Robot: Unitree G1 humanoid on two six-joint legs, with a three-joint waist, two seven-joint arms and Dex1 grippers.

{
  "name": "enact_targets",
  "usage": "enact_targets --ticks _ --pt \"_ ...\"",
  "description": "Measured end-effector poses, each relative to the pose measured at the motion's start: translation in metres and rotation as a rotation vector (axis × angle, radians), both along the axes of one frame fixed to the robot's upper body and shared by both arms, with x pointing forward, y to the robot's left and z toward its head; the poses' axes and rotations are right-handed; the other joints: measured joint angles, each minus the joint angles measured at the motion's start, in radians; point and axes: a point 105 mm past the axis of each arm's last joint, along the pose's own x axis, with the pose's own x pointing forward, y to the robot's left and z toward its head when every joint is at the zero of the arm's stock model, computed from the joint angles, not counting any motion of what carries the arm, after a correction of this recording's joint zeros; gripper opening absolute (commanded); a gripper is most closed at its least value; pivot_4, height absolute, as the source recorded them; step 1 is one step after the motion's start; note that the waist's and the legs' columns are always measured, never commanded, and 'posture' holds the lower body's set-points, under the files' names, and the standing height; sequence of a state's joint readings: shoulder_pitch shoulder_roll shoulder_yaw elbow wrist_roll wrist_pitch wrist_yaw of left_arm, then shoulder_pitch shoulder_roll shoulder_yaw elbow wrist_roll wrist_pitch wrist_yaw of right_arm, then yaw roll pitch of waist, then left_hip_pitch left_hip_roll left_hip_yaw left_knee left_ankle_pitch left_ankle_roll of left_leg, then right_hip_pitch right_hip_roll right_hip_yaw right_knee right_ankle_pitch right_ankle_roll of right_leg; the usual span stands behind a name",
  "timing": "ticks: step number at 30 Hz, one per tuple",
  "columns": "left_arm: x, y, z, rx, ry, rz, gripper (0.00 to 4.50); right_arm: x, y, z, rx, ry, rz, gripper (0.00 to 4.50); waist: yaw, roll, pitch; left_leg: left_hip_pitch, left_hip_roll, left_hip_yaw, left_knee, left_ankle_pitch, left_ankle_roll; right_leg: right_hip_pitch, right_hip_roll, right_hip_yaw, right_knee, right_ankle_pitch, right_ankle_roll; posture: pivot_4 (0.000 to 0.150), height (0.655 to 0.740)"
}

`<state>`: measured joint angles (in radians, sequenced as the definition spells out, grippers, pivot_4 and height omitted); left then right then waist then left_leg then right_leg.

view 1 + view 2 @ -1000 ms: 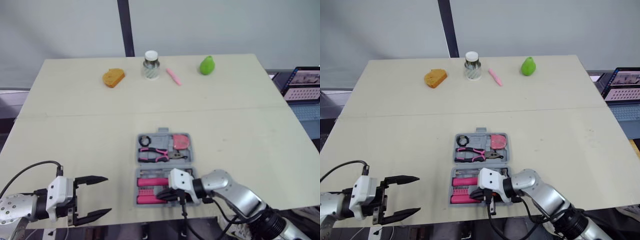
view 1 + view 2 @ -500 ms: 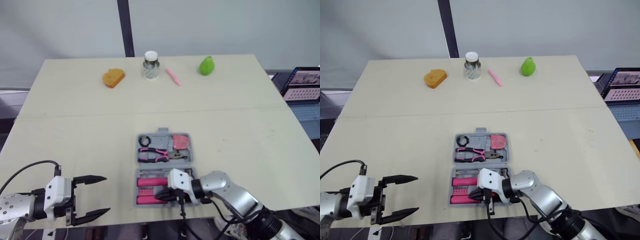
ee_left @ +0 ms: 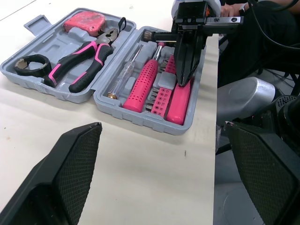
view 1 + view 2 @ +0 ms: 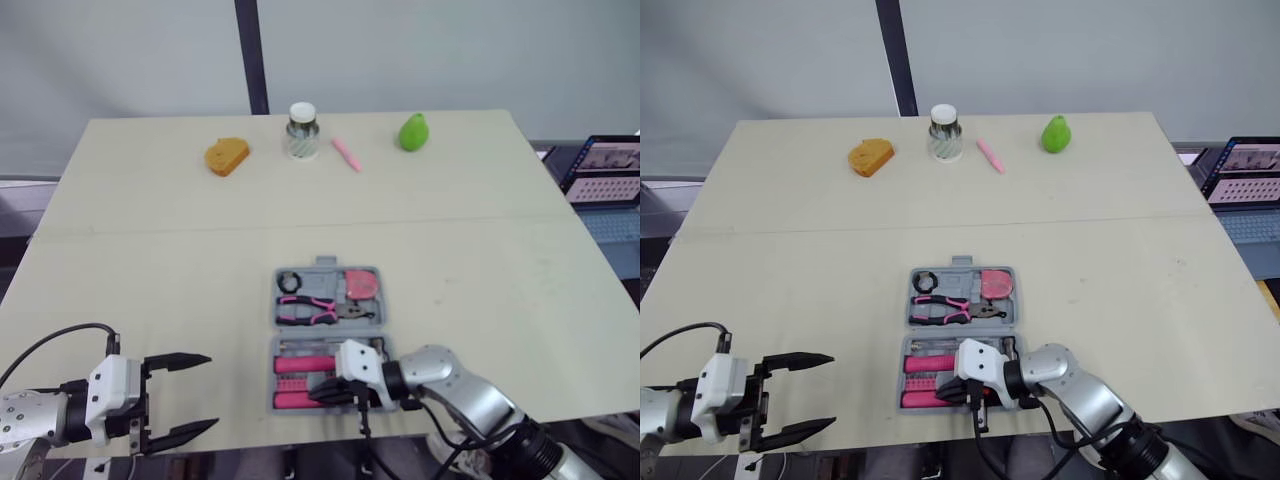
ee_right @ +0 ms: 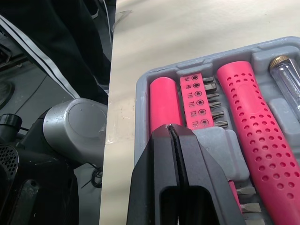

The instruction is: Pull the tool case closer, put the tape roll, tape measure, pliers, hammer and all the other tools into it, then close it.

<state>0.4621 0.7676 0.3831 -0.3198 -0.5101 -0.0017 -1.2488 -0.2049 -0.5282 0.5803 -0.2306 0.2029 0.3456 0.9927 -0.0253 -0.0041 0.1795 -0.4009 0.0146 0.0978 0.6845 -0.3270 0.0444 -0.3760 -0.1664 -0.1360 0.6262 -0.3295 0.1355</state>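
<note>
- Head view: the grey plastic tool case (image 4: 326, 266) lies open at the near edge of the cream table (image 4: 150, 250). The right arm reaches leftward across the case's near half. The left gripper (image 4: 212, 391) is level, well left of the case, and spread wide.
- Left wrist view: the right gripper (image 3: 183, 70) points down into the case.
- Right wrist view: its fingers are pressed together, empty, over the plain pink handle.

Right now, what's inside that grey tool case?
Tape roll, pliers and tape measure in the far half; pink-handled tools and a bit strip nearer, partly covered by the right hand.
</note>
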Motion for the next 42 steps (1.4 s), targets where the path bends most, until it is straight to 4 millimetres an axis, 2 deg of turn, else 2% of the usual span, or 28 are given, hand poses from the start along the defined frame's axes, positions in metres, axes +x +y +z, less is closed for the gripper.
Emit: enact_targets --ticks 19,33,42 --pt "-0.003 0.002 -0.002 0.003 0.008 -0.007 4.50 -0.001 0.004 -0.007 0.039 0.024 -0.020 0.04 0.000 -0.002 -0.002 0.003 0.000 0.000 0.000 0.000 -0.001 0.002 0.000 0.000 0.001 0.000 -0.001 0.150 0.6950" --pt "-0.002 0.005 0.001 0.024 -0.001 -0.024 4.50 -0.005 0.004 -0.014 0.069 0.047 -0.039 0.04 -0.001 -0.003 -0.003 0.011 0.001 0.000 -0.001 -0.003 -0.002 0.009 0.000 0.001 0.001 -0.001 -0.002 0.150 0.6950" --pt "0.002 0.010 0.001 0.032 0.004 -0.018 4.50 0.002 0.007 -0.017 0.105 0.023 -0.062 0.04 -0.002 -0.003 -0.004 0.012 0.002 0.000 -0.002 -0.003 -0.003 0.010 0.001 0.000 0.001 -0.002 -0.003 0.150 0.6950"
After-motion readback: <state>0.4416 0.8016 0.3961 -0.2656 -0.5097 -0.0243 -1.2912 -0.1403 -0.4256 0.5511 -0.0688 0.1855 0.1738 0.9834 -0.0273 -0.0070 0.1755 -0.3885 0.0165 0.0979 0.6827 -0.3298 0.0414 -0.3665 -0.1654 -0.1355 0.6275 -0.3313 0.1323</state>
